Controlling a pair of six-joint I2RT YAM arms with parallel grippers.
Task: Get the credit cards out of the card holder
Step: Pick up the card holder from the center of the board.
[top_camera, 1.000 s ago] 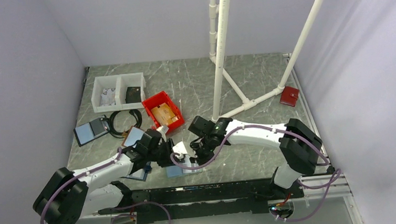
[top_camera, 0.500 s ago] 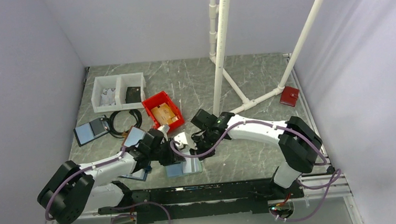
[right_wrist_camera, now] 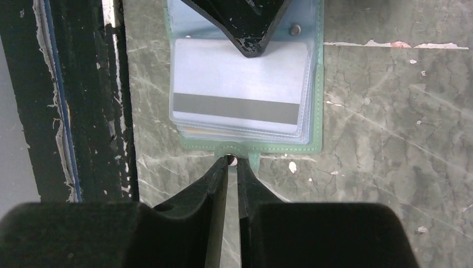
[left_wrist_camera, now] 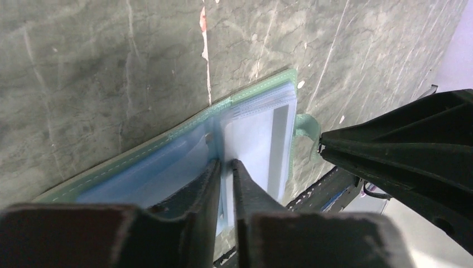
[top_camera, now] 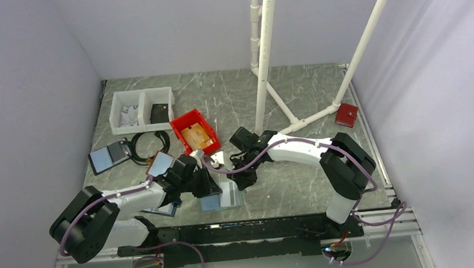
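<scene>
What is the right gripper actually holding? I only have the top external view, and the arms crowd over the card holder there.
Observer: The right wrist view shows the right gripper shut on the snap tab at the edge of the card holder.
Operator: And the left one?
Observer: In the left wrist view the left gripper is closed on a thin pale edge near the holder's fold. I cannot tell whether that edge is a pocket or a card.
Operator: Any card visible inside?
Observer: Yes, a pale card with a grey stripe lies in the top pocket, not yet out.
</scene>
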